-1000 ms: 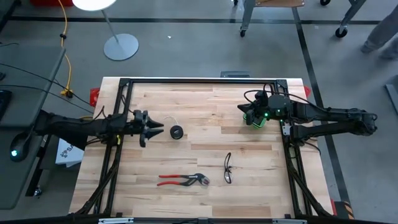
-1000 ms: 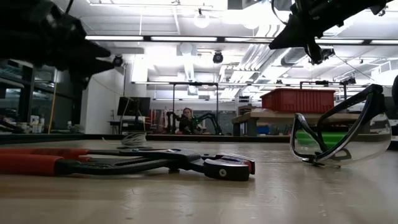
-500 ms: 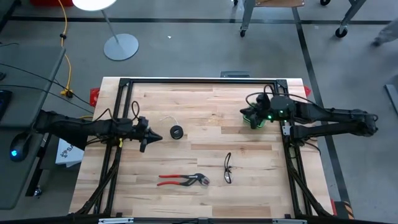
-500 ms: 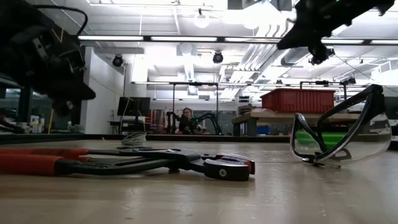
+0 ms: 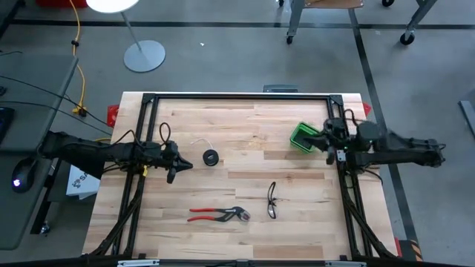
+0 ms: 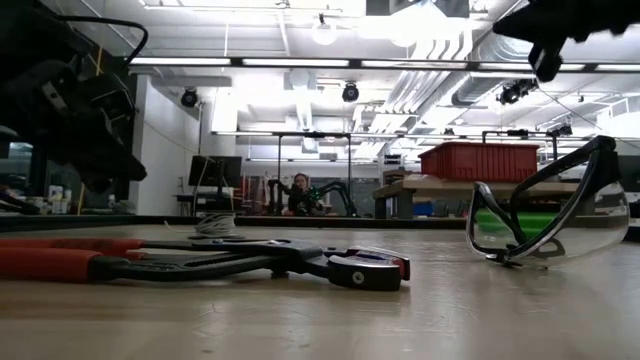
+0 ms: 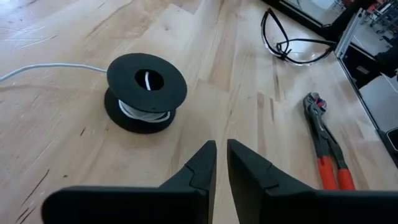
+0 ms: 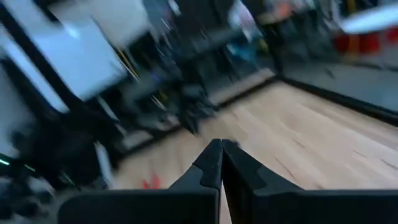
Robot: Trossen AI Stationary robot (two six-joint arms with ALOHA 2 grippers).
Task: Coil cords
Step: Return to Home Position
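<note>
The black spool [image 7: 146,93] stands on its lower flange on the wooden table, left of centre [image 5: 211,157]. The white cord [image 7: 144,113] is wound round its core, and a loose tail [image 7: 43,67] trails over the boards toward the far side. My left gripper [image 7: 221,149] hovers low just left of the spool [image 5: 183,164], pointing at it, fingers together with nothing between them. My right gripper [image 8: 221,144] is shut and empty, raised at the table's right edge [image 5: 324,140] beside a green box [image 5: 302,136].
Red-handled pliers [image 5: 219,215] lie near the front edge. Clear safety glasses [image 5: 272,200] lie right of them, close in front of the low camera [image 6: 540,215]. A black frame [image 5: 237,96] runs round the tabletop. Bare boards stretch between the spool and the green box.
My left gripper has shut from partly open, sunk toward the table and tipped its fingers downward, staying just left of the spool. My right gripper has drawn back toward the table's right edge, off the green box, which now shows mostly. The spool and cord have not moved.
</note>
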